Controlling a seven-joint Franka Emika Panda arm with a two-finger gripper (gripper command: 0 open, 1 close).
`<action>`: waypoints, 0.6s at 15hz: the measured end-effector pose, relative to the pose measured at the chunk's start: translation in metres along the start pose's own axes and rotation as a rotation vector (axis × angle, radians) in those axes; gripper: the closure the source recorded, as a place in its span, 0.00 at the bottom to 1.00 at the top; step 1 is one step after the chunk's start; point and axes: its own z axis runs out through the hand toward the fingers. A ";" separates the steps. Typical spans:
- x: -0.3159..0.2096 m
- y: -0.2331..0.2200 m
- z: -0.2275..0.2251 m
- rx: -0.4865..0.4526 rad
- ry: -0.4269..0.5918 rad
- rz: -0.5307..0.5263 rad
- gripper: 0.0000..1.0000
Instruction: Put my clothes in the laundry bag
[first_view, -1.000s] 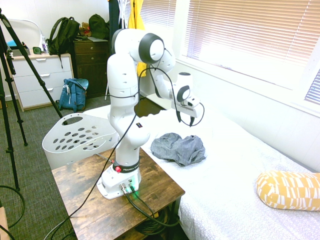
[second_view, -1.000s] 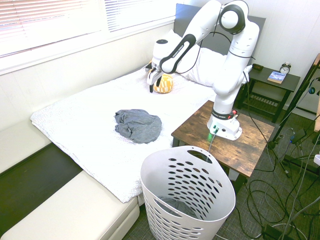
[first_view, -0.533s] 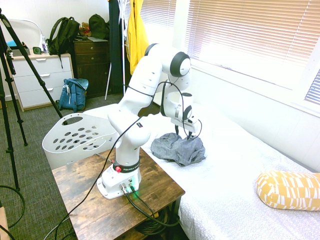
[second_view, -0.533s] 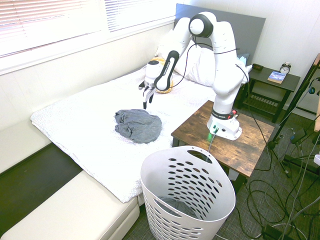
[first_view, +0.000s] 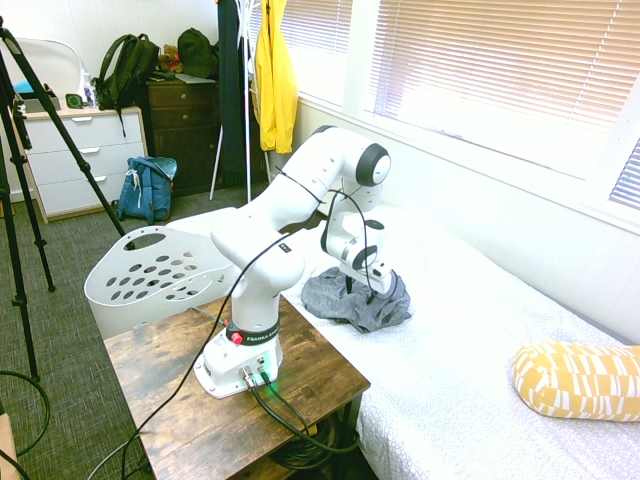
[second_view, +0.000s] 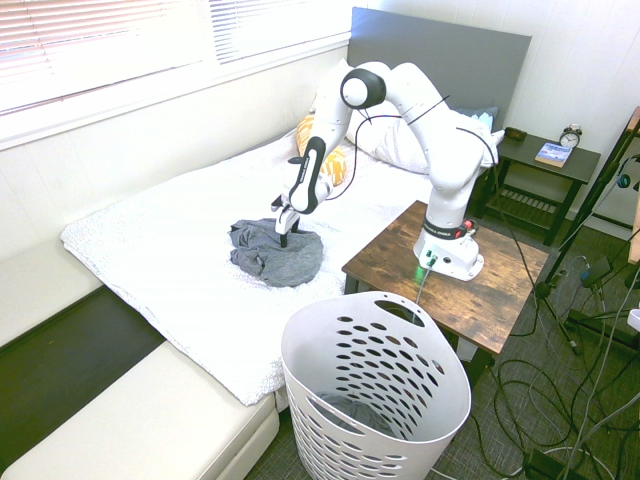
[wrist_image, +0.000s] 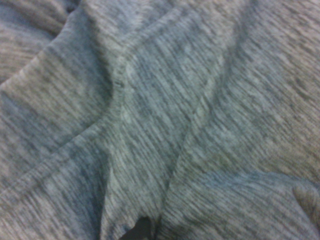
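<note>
Bkpk (first_view: 147, 190) — by drwrs (first_view: 86, 160)

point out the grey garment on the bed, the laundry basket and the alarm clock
grey garment (second_view: 283, 262): second exterior view, on the front part of the crumpled fabric
laundry basket (second_view: 452, 385): second exterior view, on the wall just below the rim
alarm clock (second_view: 570, 137): second exterior view, on its face

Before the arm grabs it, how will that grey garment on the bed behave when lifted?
The garment will probably hang floppy, given its loose folds. It looks thin, so likely light for its bulk. Rolling seems unlikely, since it lies in a slumped heap.
</note>
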 end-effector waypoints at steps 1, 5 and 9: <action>-0.002 0.002 0.004 0.000 -0.004 -0.001 0.00; -0.008 0.012 0.018 -0.002 -0.015 -0.005 1.00; -0.007 0.013 0.018 0.000 -0.014 -0.004 1.00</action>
